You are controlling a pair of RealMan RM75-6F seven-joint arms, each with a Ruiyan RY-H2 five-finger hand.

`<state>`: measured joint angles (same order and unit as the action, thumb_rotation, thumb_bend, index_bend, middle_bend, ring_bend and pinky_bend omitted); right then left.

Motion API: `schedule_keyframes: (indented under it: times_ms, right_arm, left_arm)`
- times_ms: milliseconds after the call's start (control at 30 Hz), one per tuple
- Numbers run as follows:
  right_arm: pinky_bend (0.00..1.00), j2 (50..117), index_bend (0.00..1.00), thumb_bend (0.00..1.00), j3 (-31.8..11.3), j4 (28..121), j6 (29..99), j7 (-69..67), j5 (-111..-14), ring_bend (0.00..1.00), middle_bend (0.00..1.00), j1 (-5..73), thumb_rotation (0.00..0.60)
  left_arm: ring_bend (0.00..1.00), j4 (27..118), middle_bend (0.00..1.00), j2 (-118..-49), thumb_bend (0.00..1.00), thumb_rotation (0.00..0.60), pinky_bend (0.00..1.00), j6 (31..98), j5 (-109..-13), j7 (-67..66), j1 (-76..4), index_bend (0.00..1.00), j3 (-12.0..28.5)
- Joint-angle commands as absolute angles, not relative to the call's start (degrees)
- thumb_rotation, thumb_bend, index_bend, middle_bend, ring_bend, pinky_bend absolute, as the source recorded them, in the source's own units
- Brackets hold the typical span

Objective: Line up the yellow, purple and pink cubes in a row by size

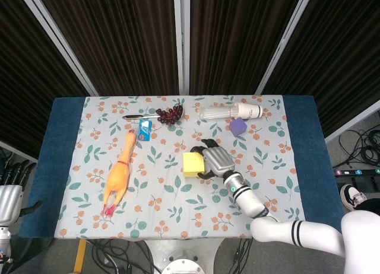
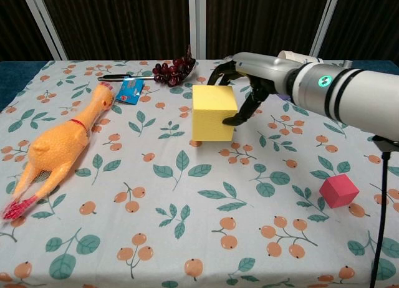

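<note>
Yellow cube: table centre, clasped by the right hand, fingers curled over its right side. Purple cube: far right, beside a clear bottle. Pink cube: near right. Rubber chicken, grapes, blue packet: left and rear. Left hand: off-table, open and empty.

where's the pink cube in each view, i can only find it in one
Head view: not visible; the right forearm covers the part of the table where it would lie.
Chest view: pink cube at lower right on the tablecloth, below the right arm, apart from everything else.
Shared landmark: the yellow cube with the right hand around it.
</note>
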<state>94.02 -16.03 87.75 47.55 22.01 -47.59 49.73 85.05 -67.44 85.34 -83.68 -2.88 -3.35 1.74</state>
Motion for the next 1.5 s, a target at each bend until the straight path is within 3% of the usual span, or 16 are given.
schedule_keyframes:
  times_ms: [33, 300, 600, 767, 900, 1033, 1267, 1500]
  right_arm:
    - [0.00, 96.8, 0.26, 0.16, -16.7, 85.5, 48.2, 24.4, -45.2, 0.05, 0.30, 52.2, 0.600]
    - [0.00, 103.8, 0.26, 0.16, -17.8, 78.6, 51.0, 28.6, -40.1, 0.04, 0.28, 56.8, 0.600]
    - [0.00, 107.1, 0.26, 0.15, -17.4, 76.0, 52.1, 29.4, -38.9, 0.04, 0.26, 58.0, 0.600]
    - [0.00, 107.2, 0.14, 0.15, -16.7, 76.4, 52.2, 30.3, -38.2, 0.00, 0.17, 57.9, 0.600]
    - [0.00, 105.0, 0.01, 0.09, -15.8, 79.4, 52.9, 31.4, -37.6, 0.00, 0.08, 57.1, 0.600]
    - [0.00, 100.5, 0.00, 0.06, -15.1, 84.4, 54.5, 31.1, -39.0, 0.00, 0.05, 55.2, 0.600]
    - [0.00, 89.4, 0.00, 0.06, -14.7, 89.0, 56.1, 31.3, -42.0, 0.00, 0.07, 52.5, 0.600]
    - [0.00, 83.1, 0.02, 0.09, -12.5, 82.4, 49.6, 34.7, -40.6, 0.00, 0.13, 54.5, 0.600]
  left_arm:
    - [0.10, 84.9, 0.19, -67.5, 0.02, 0.600, 0.12, 85.4, -83.6, -2.8, -3.2, 0.16, 1.6]
    - [0.10, 84.1, 0.19, -67.7, 0.02, 0.600, 0.12, 85.3, -83.5, -2.0, -2.8, 0.16, 1.5]
    - [0.10, 83.1, 0.19, -68.1, 0.02, 0.600, 0.12, 85.0, -83.5, -1.2, -2.6, 0.16, 1.3]
    - [0.10, 82.8, 0.19, -68.2, 0.02, 0.600, 0.12, 85.1, -83.7, -0.9, -2.6, 0.16, 1.3]
    - [0.10, 82.7, 0.19, -68.2, 0.02, 0.600, 0.12, 85.1, -83.8, -0.9, -2.6, 0.16, 1.5]
    - [0.10, 82.8, 0.19, -68.2, 0.02, 0.600, 0.12, 85.3, -84.1, -1.0, -2.8, 0.16, 1.6]
    - [0.10, 83.1, 0.19, -68.1, 0.02, 0.600, 0.12, 85.6, -84.4, -1.2, -2.8, 0.16, 1.7]
    - [0.10, 84.4, 0.19, -67.9, 0.02, 0.600, 0.12, 85.9, -84.3, -2.3, -2.6, 0.16, 1.7]
